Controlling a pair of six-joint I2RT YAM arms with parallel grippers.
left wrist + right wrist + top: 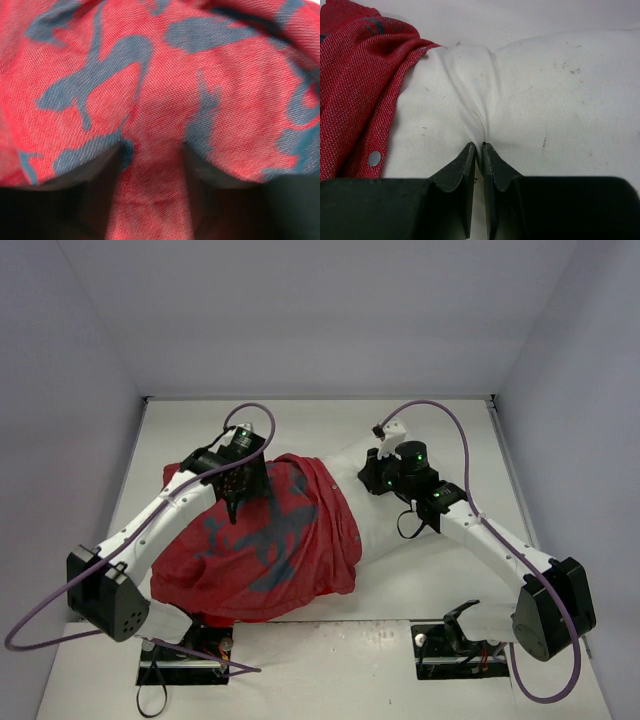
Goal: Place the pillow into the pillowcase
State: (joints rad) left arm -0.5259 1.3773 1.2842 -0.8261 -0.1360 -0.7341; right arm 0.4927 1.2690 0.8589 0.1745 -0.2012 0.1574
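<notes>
The pillowcase (270, 550) lies crumpled at centre left, its duller red side with bluish patches facing up. The white pillow (378, 530) sticks out of its right side; the rest is hidden under the red fabric. My left gripper (236, 502) is at the case's upper left; in its wrist view a thick fold of the pillowcase (150, 75) fills the gap between the jaws of the left gripper (152, 150). My right gripper (372, 480) is shut on a pinched fold of the pillow (545, 90), as the right wrist view (480, 146) shows, next to the pillowcase hem (360, 100).
The white table (450, 430) is boxed in by pale walls at the back and both sides. Purple cables loop from each arm. A metal snap (374, 158) sits on the case's hem. Both arm bases stand at the near edge.
</notes>
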